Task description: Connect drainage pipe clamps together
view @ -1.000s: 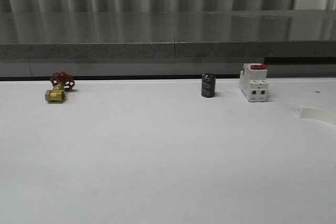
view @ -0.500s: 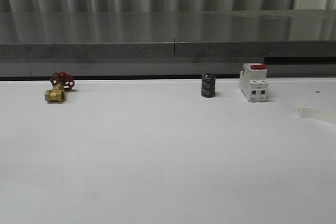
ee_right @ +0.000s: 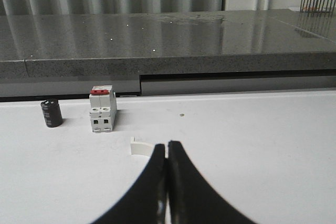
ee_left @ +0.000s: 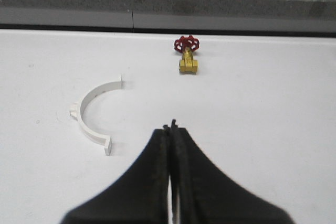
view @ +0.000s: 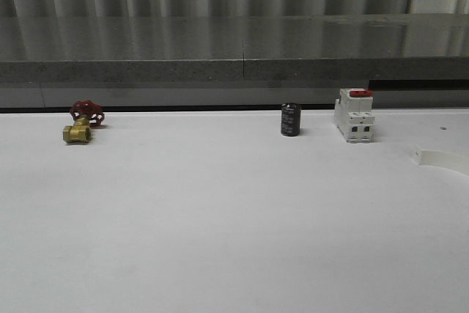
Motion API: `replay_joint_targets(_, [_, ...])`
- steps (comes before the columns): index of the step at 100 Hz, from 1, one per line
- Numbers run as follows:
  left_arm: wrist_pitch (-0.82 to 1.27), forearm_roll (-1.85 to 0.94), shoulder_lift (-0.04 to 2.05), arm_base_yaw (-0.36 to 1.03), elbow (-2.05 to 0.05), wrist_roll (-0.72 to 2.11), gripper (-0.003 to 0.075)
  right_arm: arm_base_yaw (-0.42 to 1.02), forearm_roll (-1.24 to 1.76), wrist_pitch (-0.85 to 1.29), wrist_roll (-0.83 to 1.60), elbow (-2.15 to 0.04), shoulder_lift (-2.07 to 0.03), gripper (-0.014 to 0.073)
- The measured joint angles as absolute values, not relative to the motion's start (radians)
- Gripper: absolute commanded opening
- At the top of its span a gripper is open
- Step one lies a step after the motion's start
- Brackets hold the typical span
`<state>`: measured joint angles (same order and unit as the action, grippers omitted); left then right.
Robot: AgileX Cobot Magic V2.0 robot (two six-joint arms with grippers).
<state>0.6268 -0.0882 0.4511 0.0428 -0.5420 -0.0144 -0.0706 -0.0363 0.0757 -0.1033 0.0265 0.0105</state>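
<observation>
In the front view, one clamp half (view: 443, 160) lies flat on the white surface (view: 220, 225) at about 3 o'clock, cut off by the frame edge, with the breaker (view: 355, 115) and a black cylinder (view: 290, 119) behind it and a brass valve (view: 82, 123) far off at 9 o'clock; the halves sit well apart, so nothing is joined yet. In the left wrist view, the left claw (ee_left: 171, 127) is pressed narrow and empty, hovering high above the table, well away from the other clamp half (ee_left: 93, 115), which lies at its 10 o'clock, probably staged for a pick. In the right wrist view, the right claw (ee_right: 167, 145) is likewise closed on nothing, its tips covering most of the near clamp half (ee_right: 138, 148).
</observation>
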Motion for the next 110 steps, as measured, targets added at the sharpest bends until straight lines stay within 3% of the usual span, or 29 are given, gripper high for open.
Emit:
replay_joint_targets(40, [0.665, -0.088, 0.611, 0.043, -0.569, -0.014, 0.0008, -0.071, -0.036, 0.076, -0.103, 0.027, 0.01, -0.0068])
replay_joint_targets(47, [0.666, -0.088, 0.618, 0.043, -0.569, -0.014, 0.01, -0.071, -0.036, 0.076, -0.103, 0.027, 0.01, -0.0068])
replay_joint_targets(66, [0.666, -0.088, 0.621, 0.043, -0.571, -0.014, 0.058, -0.071, -0.036, 0.076, -0.103, 0.027, 0.01, -0.0068])
replay_joint_targets(73, [0.666, -0.088, 0.621, 0.043, -0.571, -0.014, 0.0659, -0.071, -0.036, 0.076, -0.103, 0.027, 0.01, -0.0068])
replay_joint_targets(110, [0.608, -0.099, 0.731, 0.017, -0.597, -0.039, 0.0627, -0.071, -0.036, 0.076, -0.103, 0.027, 0.01, -0.0068])
